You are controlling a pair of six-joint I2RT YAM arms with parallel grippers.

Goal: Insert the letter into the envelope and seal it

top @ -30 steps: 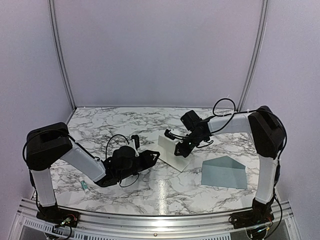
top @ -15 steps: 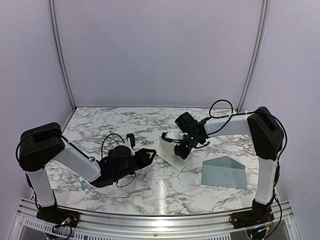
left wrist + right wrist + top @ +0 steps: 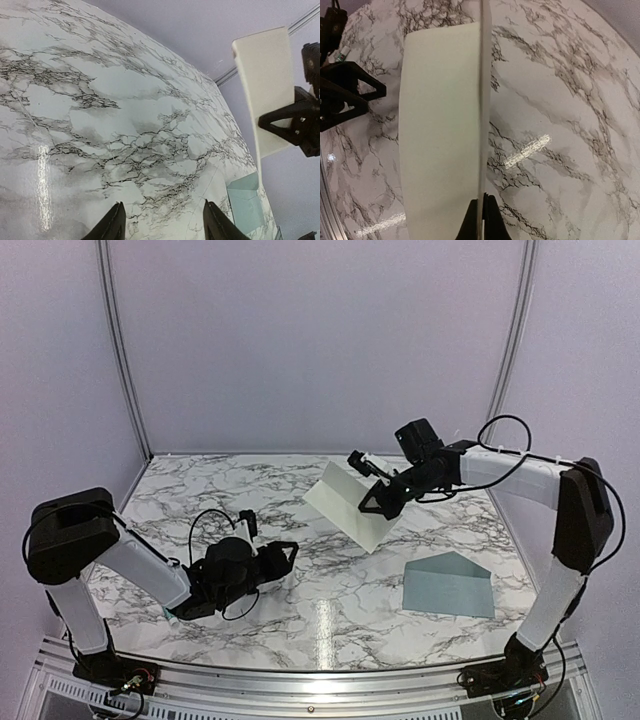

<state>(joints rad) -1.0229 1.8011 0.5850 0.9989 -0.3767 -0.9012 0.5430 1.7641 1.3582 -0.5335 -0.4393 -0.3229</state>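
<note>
My right gripper [image 3: 366, 506] is shut on the edge of the cream letter [image 3: 343, 500] and holds it in the air above the middle of the table. In the right wrist view the letter [image 3: 440, 130] stands edge-on between the closed fingertips [image 3: 490, 212]. The blue-grey envelope [image 3: 447, 585] lies flat at the right front with its flap open; it also shows in the left wrist view [image 3: 245, 202]. My left gripper [image 3: 285, 552] hovers low over the marble at left, open and empty [image 3: 162, 220], pointing toward the letter [image 3: 265, 90].
A small green-and-white tube [image 3: 170, 613] lies near the left arm's elbow. Metal frame posts [image 3: 118, 350] and a lilac back wall bound the marble table [image 3: 230, 490]. An aluminium rail [image 3: 320, 680] runs along the front edge.
The right gripper has lifted the letter off the table, up and toward the back right. The left gripper has drawn back to the left and opened wider.
</note>
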